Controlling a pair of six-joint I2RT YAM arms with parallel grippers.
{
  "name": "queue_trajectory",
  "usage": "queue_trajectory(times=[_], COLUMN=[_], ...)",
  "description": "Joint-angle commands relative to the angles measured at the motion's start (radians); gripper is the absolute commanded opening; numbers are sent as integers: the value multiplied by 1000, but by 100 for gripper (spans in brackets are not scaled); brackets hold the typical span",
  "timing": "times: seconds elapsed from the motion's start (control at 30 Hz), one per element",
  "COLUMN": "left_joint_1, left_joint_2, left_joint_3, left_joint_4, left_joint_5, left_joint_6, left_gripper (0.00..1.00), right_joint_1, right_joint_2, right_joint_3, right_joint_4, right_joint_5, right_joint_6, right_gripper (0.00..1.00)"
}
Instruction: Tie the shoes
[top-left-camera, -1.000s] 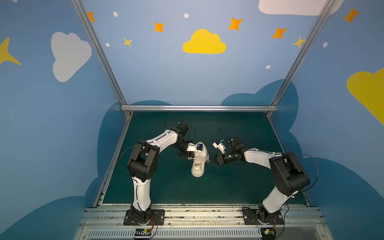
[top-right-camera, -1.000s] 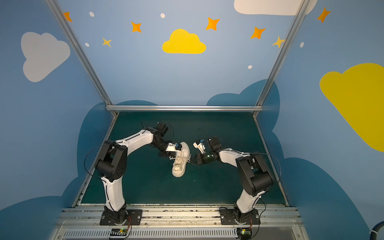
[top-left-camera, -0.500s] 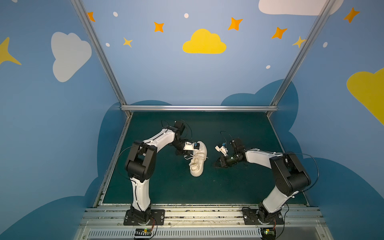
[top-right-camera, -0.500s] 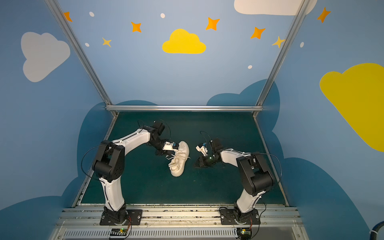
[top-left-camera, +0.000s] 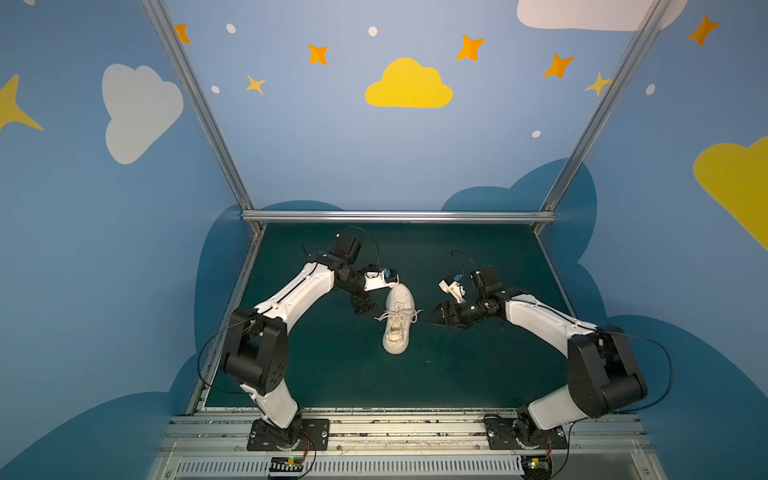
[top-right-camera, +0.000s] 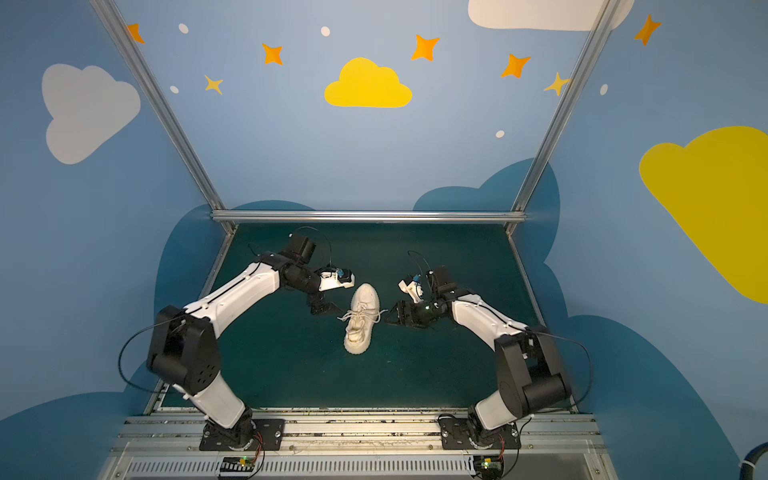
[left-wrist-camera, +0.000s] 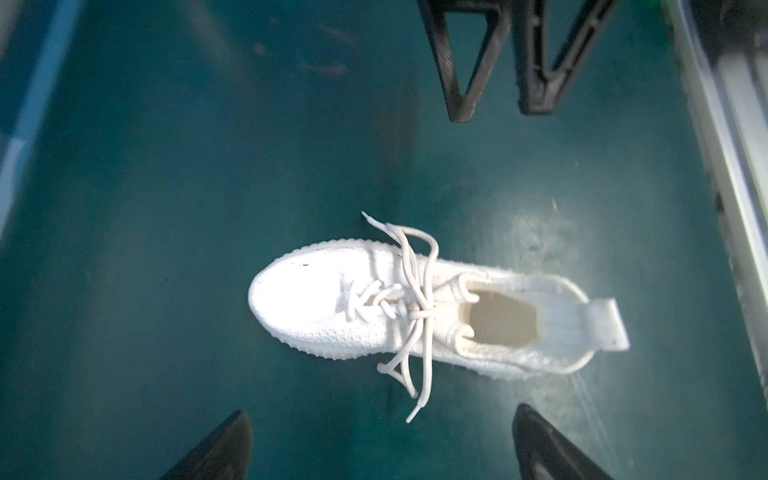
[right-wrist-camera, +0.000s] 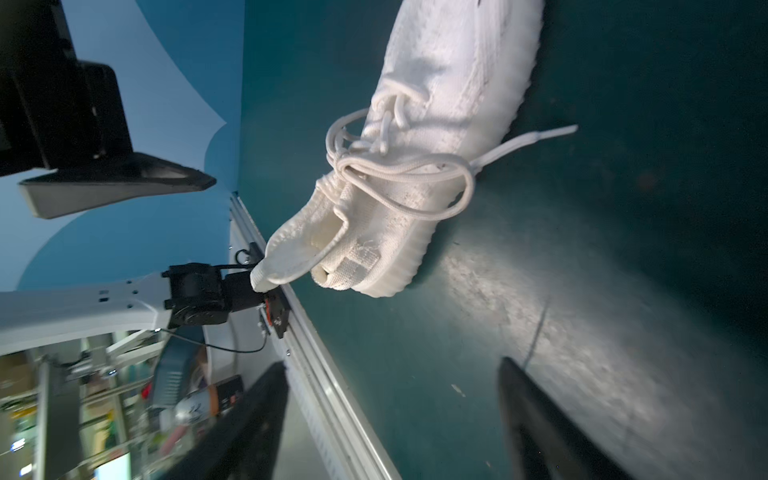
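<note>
**One sneaker, two arms, two grippers**

One cream knit sneaker (top-left-camera: 397, 320) on one green mat (top-left-camera: 332, 374). Two robot arms (top-left-camera: 299, 295), one to each side of the sneaker. Two grippers beside its laced middle: the left gripper (top-left-camera: 369, 309) and the right gripper (top-left-camera: 436, 319), two fingers (left-wrist-camera: 220, 453) each, four altogether.

Change noted: left black parallel gripper (top-left-camera: 370, 308) and right black parallel gripper (top-left-camera: 434, 319), previously closed, now stand jaws apart, having released the cream-white laces (top-left-camera: 398, 314) of the cream knit sneaker (top-left-camera: 397, 334).

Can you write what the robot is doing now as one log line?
sneaker: upright on mat | laces: bow knotted | left tool: open, off laces | right tool: open, off laces
</note>
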Motion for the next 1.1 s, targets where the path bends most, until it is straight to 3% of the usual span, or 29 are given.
queue_trajectory(times=[0.0, 0.03, 0.13, 0.23, 0.33, 0.4, 0.47, 0.7, 0.8, 0.9, 1.07], left_joint_1=[65, 98, 170, 181, 190, 206, 238, 296, 308, 326, 348], left_joint_2=[-129, -179, -328, -505, -643, -681, -674, -539, -452, -362, -199], left_joint_3=[-161, -231, -423, -622, -804, -864, -886, -935, -922, -937, -983], left_joint_4=[292, 386, 582, 762, 960, 1005, 1007, 1179, 1218, 1324, 1546], left_joint_5=[7, -34, -40, -281, -506, -617, -641, -599, -595, -638, -542], left_joint_6=[-508, -678, -907, -1046, -1073, -1082, -1055, -947, -907, -927, -924], left_gripper=[100, 100, 100, 100, 100, 100, 100, 100, 100, 100, 100], right_joint_1=[-16, -19, -25, -31, -73, -116, -168, -287, -301, -309, -344], right_joint_2=[-158, -215, -386, -500, -559, -579, -577, -399, -275, -183, -82], right_joint_3=[17, -7, -122, -312, -419, -462, -513, -607, -489, -452, -477], right_joint_4=[-68, -46, 84, 277, 397, 447, 509, 860, 794, 862, 986], right_joint_5=[243, 332, 604, 863, 959, 967, 953, 876, 848, 801, 742], right_joint_6=[13, 12, -51, -116, -151, -177, -180, -203, -186, -224, -218], right_gripper=[87, 87, 87, 88, 90, 90, 90, 90, 90, 90, 90])
